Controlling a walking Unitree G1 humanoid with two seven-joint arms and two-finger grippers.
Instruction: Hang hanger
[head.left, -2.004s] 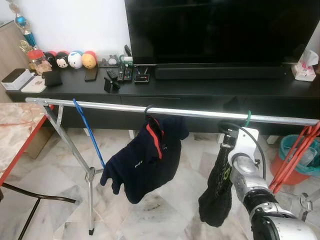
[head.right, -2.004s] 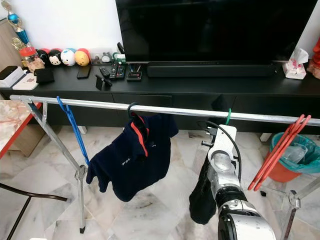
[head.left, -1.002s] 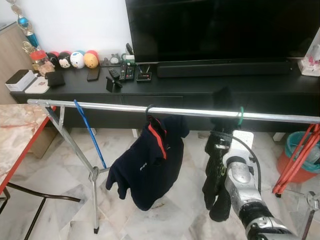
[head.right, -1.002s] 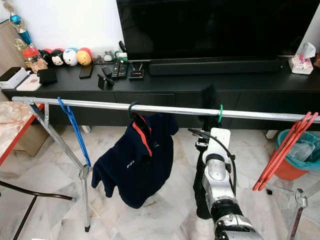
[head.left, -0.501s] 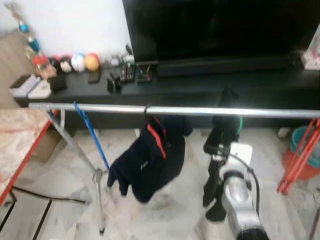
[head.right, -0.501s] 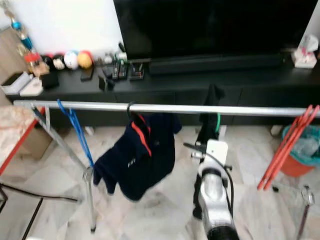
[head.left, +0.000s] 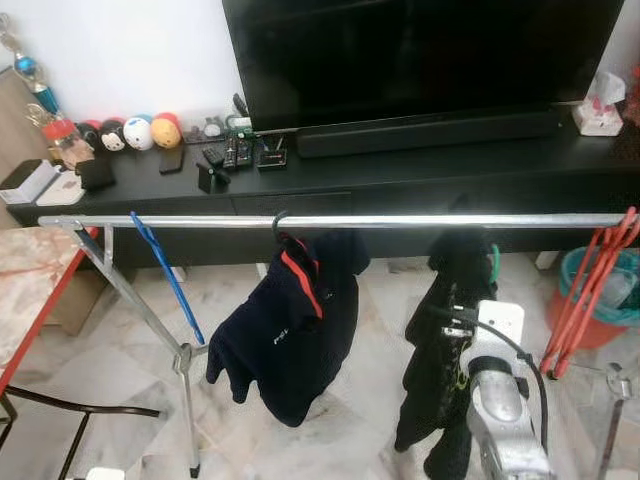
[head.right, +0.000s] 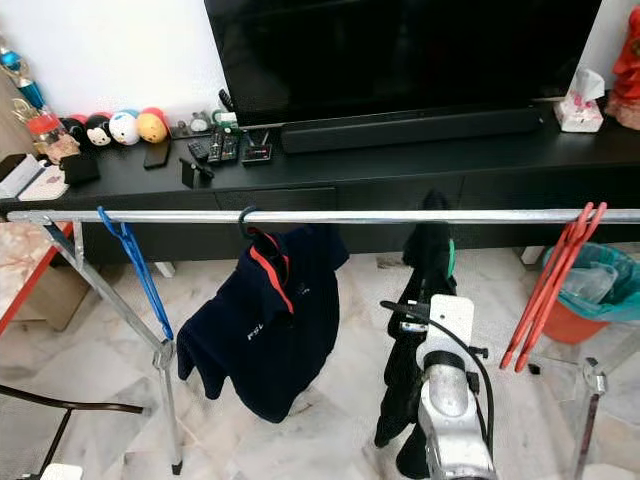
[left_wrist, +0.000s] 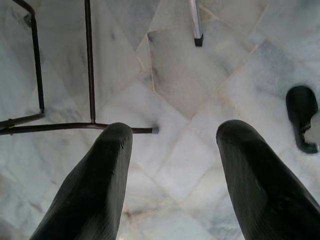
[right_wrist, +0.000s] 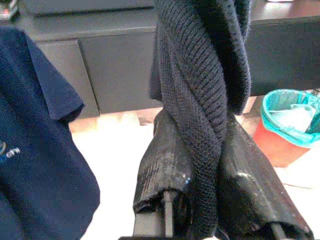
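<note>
Hanger, green and draped with a black knit garment, is held just under the rail by the right tool, closed on the knit; hooking it over the rail is judged next. Left tool is seen open above the floor.

A black knitted garment hangs from a green plastic hanger held just under the silver metal rail. The navy shirt has a red collar lining. Blue and red hangers flank them above grey-veined white marble floor.
</note>
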